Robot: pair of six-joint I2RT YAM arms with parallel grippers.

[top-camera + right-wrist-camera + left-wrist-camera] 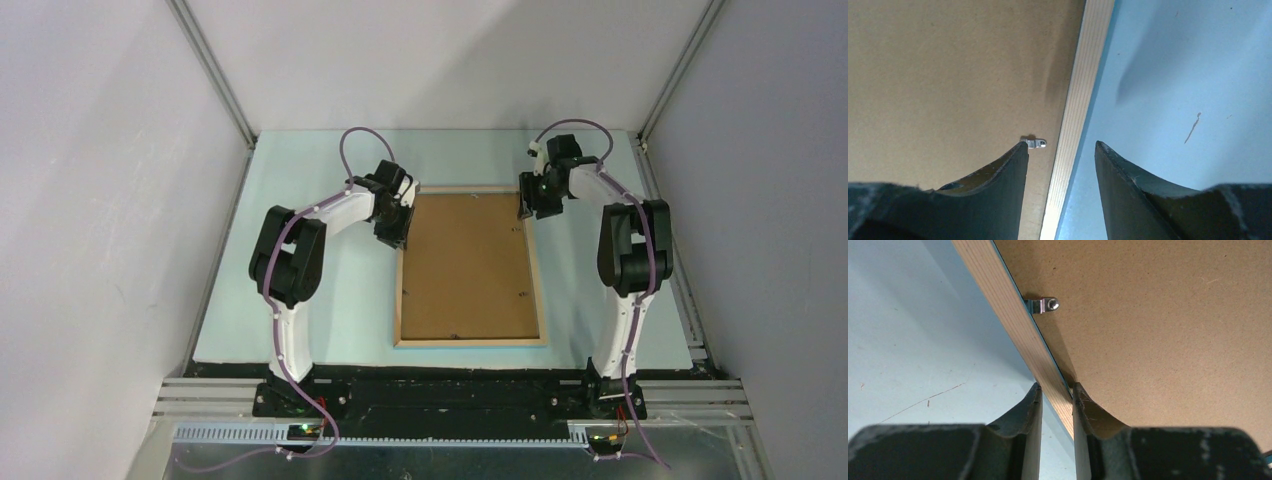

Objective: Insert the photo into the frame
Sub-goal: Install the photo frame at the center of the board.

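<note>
The frame [470,342] lies back side up in the middle of the table, its light wood rails around a brown backing board [468,265]. The photo is hidden. My left gripper [395,236] is at the frame's left rail near the far corner. In the left wrist view the gripper [1054,386] is shut on that rail [1003,295], one finger on each side. My right gripper [524,212] is at the right rail near the far corner. In the right wrist view it [1061,143] stands open astride the rail [1088,65], touching nothing.
Small metal clips [1044,304] [1035,143] sit on the backing board beside the rails. The pale blue mat [330,290] spreads on both sides of the frame. White walls close in the left, right and far sides.
</note>
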